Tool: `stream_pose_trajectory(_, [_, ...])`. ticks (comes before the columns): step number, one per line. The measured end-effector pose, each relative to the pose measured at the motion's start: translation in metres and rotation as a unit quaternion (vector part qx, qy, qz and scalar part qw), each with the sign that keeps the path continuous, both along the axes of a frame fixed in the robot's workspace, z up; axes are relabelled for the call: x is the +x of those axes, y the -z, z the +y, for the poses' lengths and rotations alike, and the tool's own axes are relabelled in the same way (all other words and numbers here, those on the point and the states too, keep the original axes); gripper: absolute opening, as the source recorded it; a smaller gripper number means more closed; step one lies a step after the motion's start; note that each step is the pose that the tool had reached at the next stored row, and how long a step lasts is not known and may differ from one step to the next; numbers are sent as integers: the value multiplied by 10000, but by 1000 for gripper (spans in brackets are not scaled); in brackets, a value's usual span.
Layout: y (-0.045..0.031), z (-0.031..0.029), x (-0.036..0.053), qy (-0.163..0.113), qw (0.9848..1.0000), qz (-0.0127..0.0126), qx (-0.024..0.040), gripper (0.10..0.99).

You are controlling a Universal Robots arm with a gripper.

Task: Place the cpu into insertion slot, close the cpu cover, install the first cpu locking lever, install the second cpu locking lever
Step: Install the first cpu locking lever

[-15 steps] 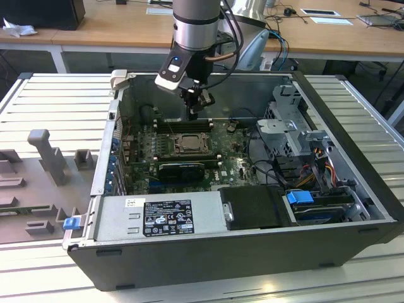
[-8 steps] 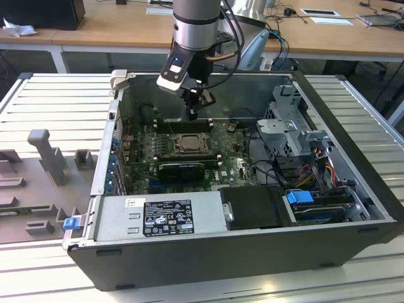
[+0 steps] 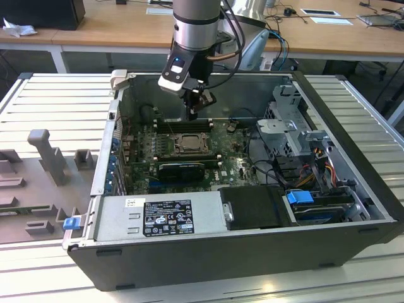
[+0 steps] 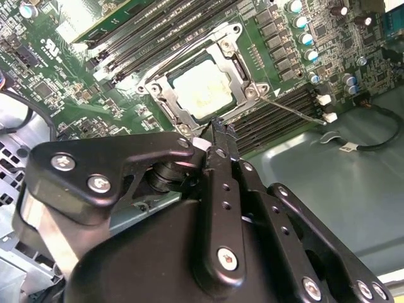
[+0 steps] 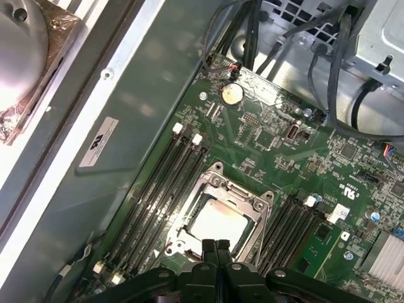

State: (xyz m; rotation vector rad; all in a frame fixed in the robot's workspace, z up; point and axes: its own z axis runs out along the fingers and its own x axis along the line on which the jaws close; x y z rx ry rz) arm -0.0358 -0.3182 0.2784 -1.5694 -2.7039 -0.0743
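End effector (image 5: 214,245): fingers together, nothing held, tips poised just above one edge of the insertion slot (image 5: 218,170). The cpu (image 5: 218,221) lies flat inside the slot, and the cpu cover (image 5: 255,221) is down around it, framing its pale face. In the second wrist view a thin metal lever (image 4: 293,109) runs from the slot's corner out over the memory slots (image 4: 271,123). Its long axis slants away from the fingertips. Judged unlatched, and close beside the end effector.
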Motion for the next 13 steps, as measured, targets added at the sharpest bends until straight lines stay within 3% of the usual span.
stream_pose_trajectory(13, [0,0,0,-480,9988,0,0,106])
